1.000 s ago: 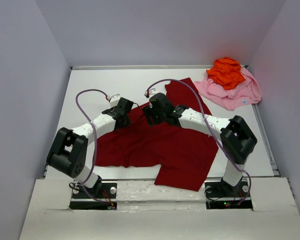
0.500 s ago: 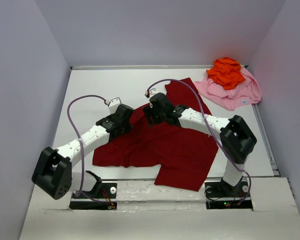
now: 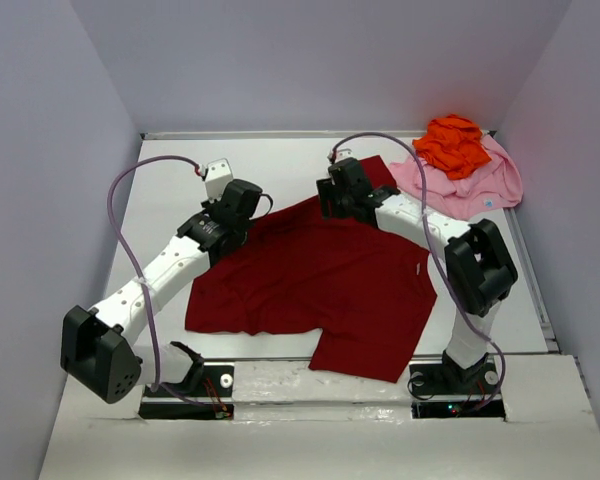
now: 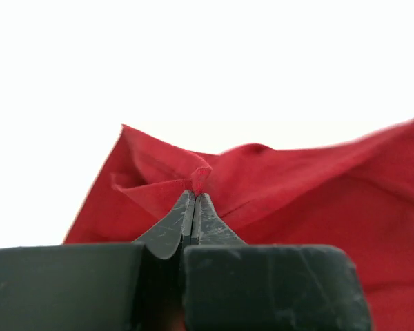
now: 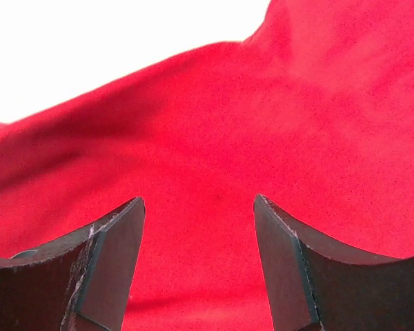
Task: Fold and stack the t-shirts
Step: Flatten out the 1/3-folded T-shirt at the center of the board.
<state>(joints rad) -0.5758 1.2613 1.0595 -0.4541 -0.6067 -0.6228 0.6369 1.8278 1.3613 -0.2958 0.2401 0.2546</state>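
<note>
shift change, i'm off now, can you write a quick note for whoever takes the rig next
The left gripper is shut, pinching a fold at the far left edge of the red shirt.
The right gripper is open over the same shirt, gripping nothing.
The red shirt lies spread but rumpled on the table. The orange shirt sits bunched on the pink shirt in the far right corner.
Done: nothing folded or stacked.
Left: fold all three, then stack them.

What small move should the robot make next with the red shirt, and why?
Probably shut the right gripper on the red shirt: its jaws stand open facing the cloth, while the left gripper is shut on a fold of it.
</note>
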